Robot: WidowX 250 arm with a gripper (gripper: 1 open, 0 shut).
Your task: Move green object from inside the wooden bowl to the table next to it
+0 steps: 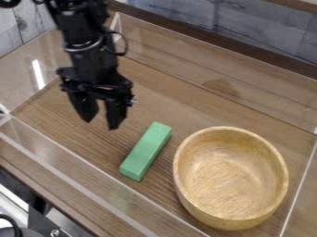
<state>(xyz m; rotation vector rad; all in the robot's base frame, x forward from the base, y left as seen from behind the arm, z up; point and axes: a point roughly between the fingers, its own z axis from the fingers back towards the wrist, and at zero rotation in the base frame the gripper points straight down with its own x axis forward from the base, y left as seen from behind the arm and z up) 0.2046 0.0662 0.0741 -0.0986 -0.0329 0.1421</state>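
The green object point(146, 150), a flat bright green block, lies on the table point(210, 93) just left of the wooden bowl point(231, 132), close to its rim but outside it. The bowl's light tan hollow holds nothing. My gripper point(98, 111) hangs from the black arm over the tabletop, up and to the left of the green block and apart from it. Its dark fingers point(82, 106) point down with a gap between them and nothing in it, so it is open.
Clear acrylic walls point(56, 157) run around the table's edges, one close along the front beside the block and bowl. The bowl sits near the front right corner. Bare wood-grain surface stretches behind and to the left.
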